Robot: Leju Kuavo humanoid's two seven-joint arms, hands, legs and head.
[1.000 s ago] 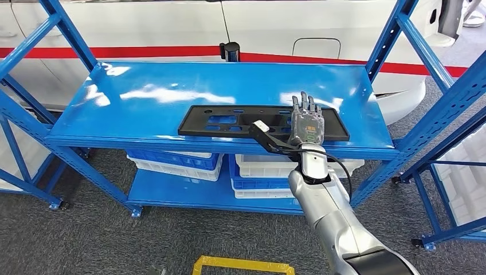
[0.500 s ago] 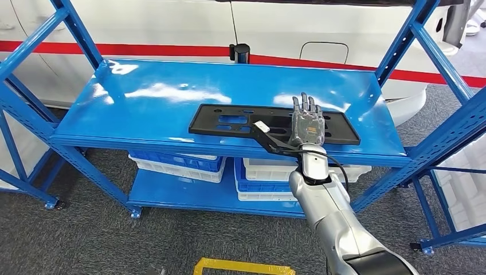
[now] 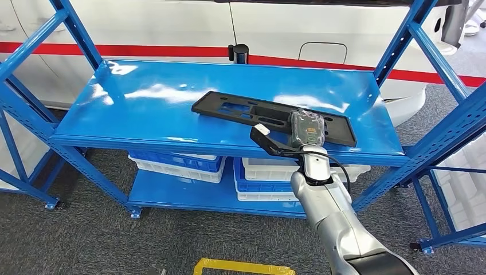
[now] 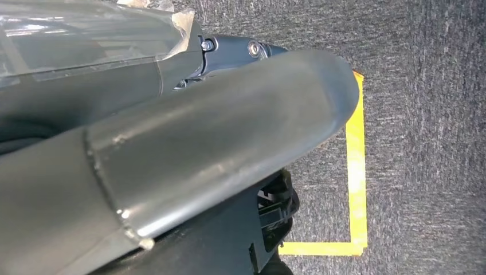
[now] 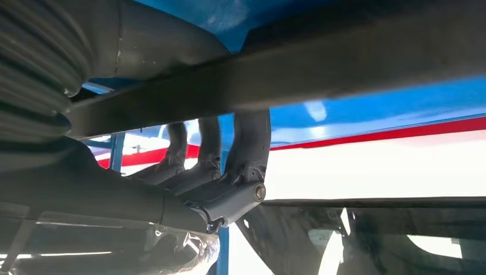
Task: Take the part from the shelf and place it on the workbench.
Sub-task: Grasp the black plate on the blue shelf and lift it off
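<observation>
- Grey and ribbed at the wrist, your right hand (image 3: 307, 129) had its fingers (image 5: 250, 140) curled around the near edge of the black part (image 3: 252, 110), gripping it; in the right wrist view the dark fingers wrapped over the part's long black bar (image 5: 321, 63).
- The part, a long flat black plate with cut-outs, was on the upper shelf (image 3: 172, 100) of the blue rack, its right end in your hand and its left end pointing away across the shelf board; whether that left end touched the board, you could not tell.
- The silver right arm (image 3: 329, 209) rose from below to the shelf's front edge, with a small black bracket (image 3: 265, 140) sticking out beside the wrist.
- Your left hand could not be made out in the left wrist view, so its state was not readable; there you had grey carpet (image 4: 424, 114) and a yellow tape outline (image 4: 355, 172).
- Under the upper shelf, blue and white bins (image 3: 177, 163) sat on the lower shelf.
- Behind the rack stood a white car (image 3: 321, 28) with a red stripe.
</observation>
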